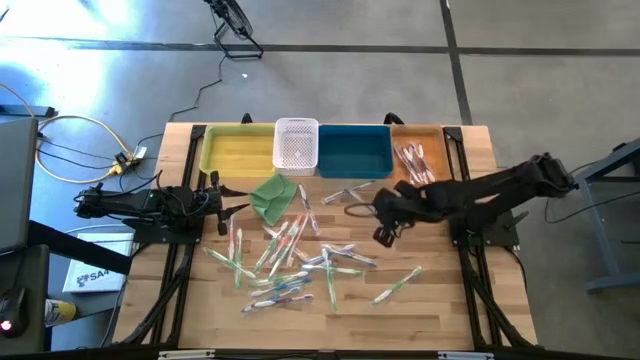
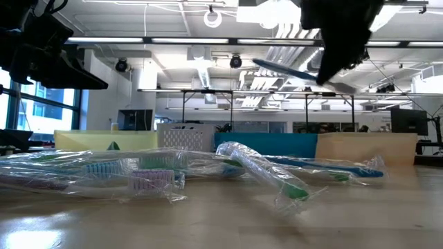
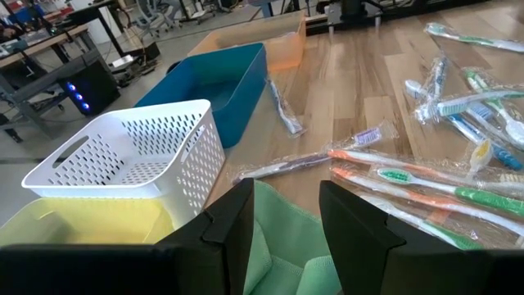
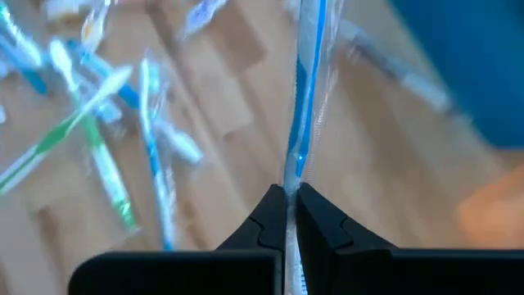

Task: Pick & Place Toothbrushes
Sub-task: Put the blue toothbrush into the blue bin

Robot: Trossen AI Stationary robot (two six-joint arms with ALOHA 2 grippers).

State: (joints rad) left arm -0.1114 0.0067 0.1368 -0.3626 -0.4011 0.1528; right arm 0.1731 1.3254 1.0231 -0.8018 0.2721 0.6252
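Many wrapped toothbrushes (image 1: 290, 262) lie scattered on the wooden table (image 1: 440, 310); the low view shows them close up (image 2: 263, 169). My right gripper (image 1: 385, 222) hangs above the table's middle right, shut on one blue toothbrush in a clear wrapper (image 4: 307, 106), which also shows in the low view (image 2: 287, 71). My left gripper (image 1: 232, 208) waits open at the table's left. Its fingers (image 3: 229, 233) point toward a folded green cloth (image 3: 282, 250) without touching it. My right gripper pinches the blue toothbrush's wrapped end (image 4: 293, 170) between its two fingertips (image 4: 315, 215). The fingers slant down from the table's right side. The brush reaches out beyond the fingertips, roughly level, lifted clear of the table and the pile.
Along the far edge stand a yellow bin (image 1: 238, 150), a white perforated basket (image 1: 296, 145), a blue bin (image 1: 354, 150) and an orange bin (image 1: 440, 135) with several toothbrushes in it (image 1: 414, 160). The green cloth (image 1: 272, 195) lies in front of the basket.
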